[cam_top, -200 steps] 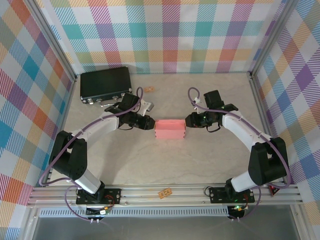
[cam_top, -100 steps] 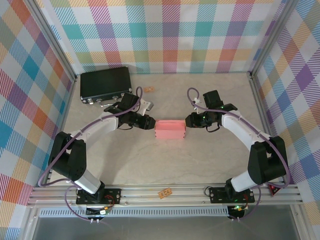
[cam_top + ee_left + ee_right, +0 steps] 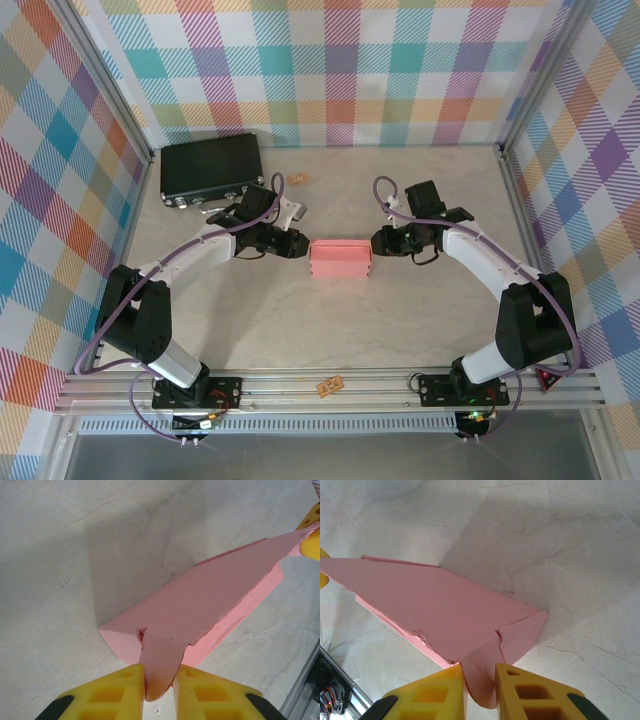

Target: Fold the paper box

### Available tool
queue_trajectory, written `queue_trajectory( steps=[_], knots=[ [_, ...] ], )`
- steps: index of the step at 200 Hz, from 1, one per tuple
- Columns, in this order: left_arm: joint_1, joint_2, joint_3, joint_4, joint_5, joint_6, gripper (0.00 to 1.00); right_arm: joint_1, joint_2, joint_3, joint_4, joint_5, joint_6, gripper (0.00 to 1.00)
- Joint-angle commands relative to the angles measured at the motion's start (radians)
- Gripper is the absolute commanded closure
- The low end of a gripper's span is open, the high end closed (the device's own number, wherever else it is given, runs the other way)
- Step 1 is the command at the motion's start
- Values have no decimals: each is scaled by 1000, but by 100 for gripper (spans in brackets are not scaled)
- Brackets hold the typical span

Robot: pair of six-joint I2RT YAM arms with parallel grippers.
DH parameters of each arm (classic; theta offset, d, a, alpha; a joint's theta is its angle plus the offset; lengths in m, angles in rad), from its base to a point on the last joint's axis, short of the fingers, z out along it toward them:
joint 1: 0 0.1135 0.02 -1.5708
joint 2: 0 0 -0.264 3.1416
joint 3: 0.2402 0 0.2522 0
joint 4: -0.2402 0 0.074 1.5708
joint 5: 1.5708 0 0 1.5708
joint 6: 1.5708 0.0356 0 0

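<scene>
- The box [image 3: 340, 259] lies near the middle of the table [image 3: 340, 340]. In the top view its long side runs from 9 to 3 o'clock, between my two grippers.
- My left gripper [image 3: 303, 247] sits at the box's 9 o'clock end and touches it. My right gripper [image 3: 377, 242] sits at the 3 o'clock end and also touches it.
- In the left wrist view, my left gripper [image 3: 160, 680] pinches a narrow pink flap [image 3: 161, 665] that sticks out of the near end of the box. The yellow fingers [image 3: 115, 690] press on it from 9 and 3 o'clock, with the card between them.
- From that pinch the box [image 3: 215, 590] stretches away toward 2 o'clock. Its top panel slopes and its lower edge rests on the table [image 3: 75, 555].
- At the 2 o'clock corner of that view, a yellow fingertip [image 3: 312, 535] of my right gripper meets the far end of the box.
- In the right wrist view, my right gripper [image 3: 480, 675] likewise pinches a flap [image 3: 482, 680] at its own end of the box. Its fingers [image 3: 530, 690] are pressed onto the card from both sides.
- There the box [image 3: 430, 600] runs from the pinch toward 10 o'clock. A sliver of my left gripper's yellow finger [image 3: 322, 580] shows at the frame edge.
- The layered card edge of the box shows along its 7 o'clock side in that view.
- A black case [image 3: 212, 168] lies well apart from the box, at its 10 o'clock, by the far left corner of the table.
</scene>
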Motion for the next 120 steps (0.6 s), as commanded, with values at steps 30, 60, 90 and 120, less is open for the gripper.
queue_trajectory(
  steps=[30, 60, 90, 120],
  knots=[
    [9, -22, -2, -10, 32, -7, 81, 15, -13, 19, -5, -36, 9, 81],
    [10, -15, -2, -11, 49, -10, 81, 16, -8, 19, 2, -47, 15, 81],
    [9, -8, 0, -10, 66, -11, 80, 18, -4, 20, 5, -51, 22, 81],
    [8, -1, -1, -11, 82, -13, 79, 17, 2, 22, 5, -51, 29, 81]
  ],
)
